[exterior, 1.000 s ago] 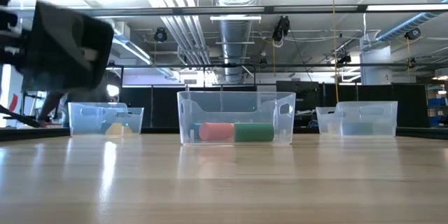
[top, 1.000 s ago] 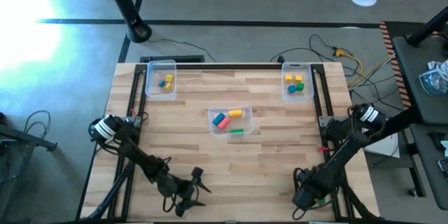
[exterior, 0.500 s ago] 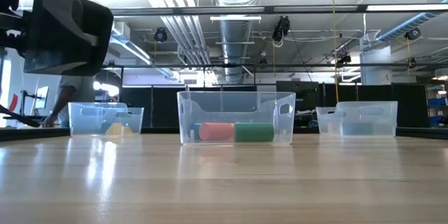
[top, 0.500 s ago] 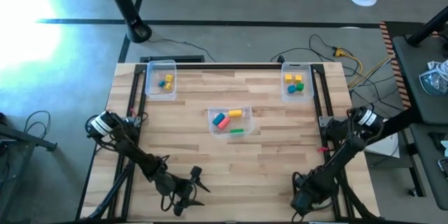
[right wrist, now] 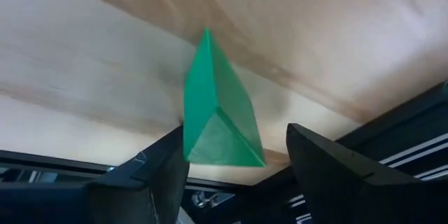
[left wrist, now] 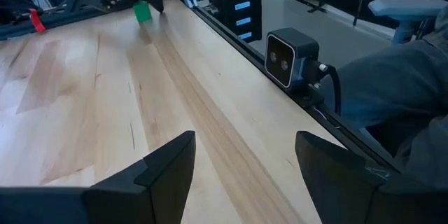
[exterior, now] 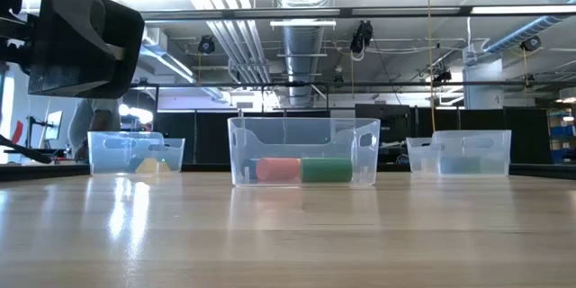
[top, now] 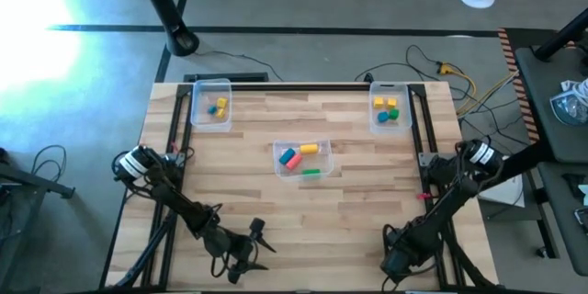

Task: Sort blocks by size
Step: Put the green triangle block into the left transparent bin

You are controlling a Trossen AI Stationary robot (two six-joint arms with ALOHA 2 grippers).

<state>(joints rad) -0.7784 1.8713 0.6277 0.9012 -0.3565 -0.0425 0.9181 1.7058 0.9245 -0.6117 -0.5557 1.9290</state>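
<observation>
Blocks (top: 301, 155) lie sorted among three clear bins (top: 210, 103); one green block (right wrist: 213, 110) sits loose by the near-right table edge. Since a second ago, almost nothing has moved. Right gripper (right wrist: 234, 175) hovers there open and empty, left gripper (left wrist: 245, 171) likewise, so that piece looks unsorted.

Both arms are folded low along the bottom of the high view. The left hand (top: 246, 255) is spread open; the right hand (top: 401, 262) is likewise parted.

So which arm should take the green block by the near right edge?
Right. The right gripper is right at the green block, which lies between its open fingers. The left gripper sits open at the near left, far off.
</observation>
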